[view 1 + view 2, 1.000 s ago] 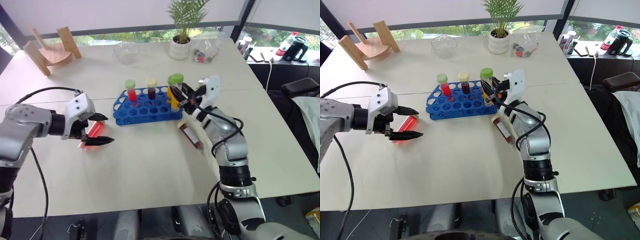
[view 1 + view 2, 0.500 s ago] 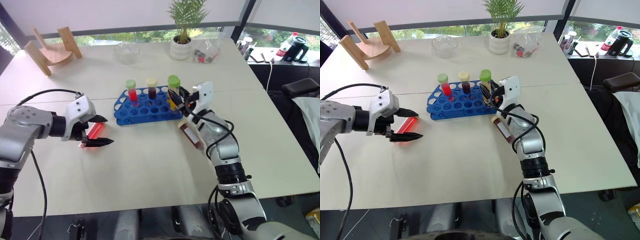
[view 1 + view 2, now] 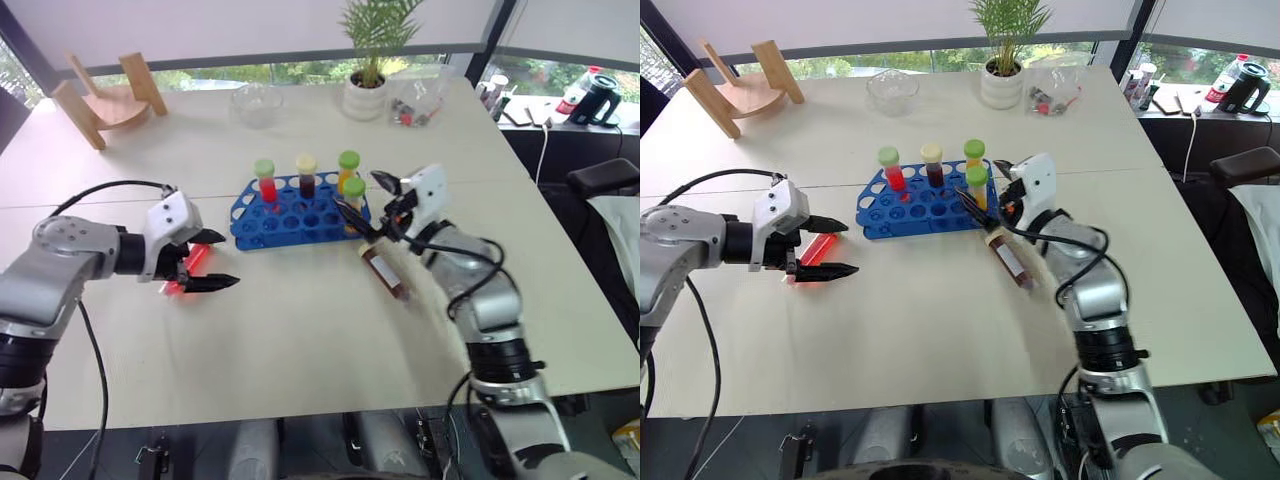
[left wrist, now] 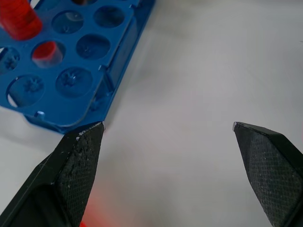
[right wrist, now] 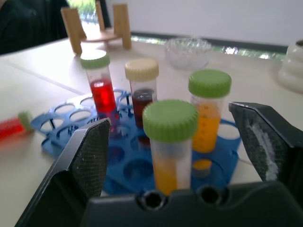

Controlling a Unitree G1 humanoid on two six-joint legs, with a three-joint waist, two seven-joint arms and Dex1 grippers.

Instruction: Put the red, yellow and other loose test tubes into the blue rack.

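The blue rack [image 3: 290, 215] stands mid-table and holds several capped tubes: a red one [image 3: 265, 182], a dark brown one [image 3: 306, 177] and two yellow ones [image 3: 348, 168]. The nearer yellow tube [image 5: 170, 142] stands in the front row between the open fingers of my right gripper [image 3: 368, 200], which do not touch it. A loose brown tube [image 3: 386, 272] lies on the table just below that gripper. A loose red tube [image 3: 188, 266] lies left of the rack. My left gripper [image 3: 212, 260] is open above it.
A wooden stand [image 3: 105, 95] sits at the far left corner. A glass bowl [image 3: 255, 102], a potted plant [image 3: 364, 92] and a clear bag [image 3: 415, 100] line the far edge. Bare tabletop [image 3: 300, 340] lies in front of the rack.
My right gripper has opened, left the yellow tube standing in the rack's front row, and stayed around the tube. The left gripper has stayed over the red tube.
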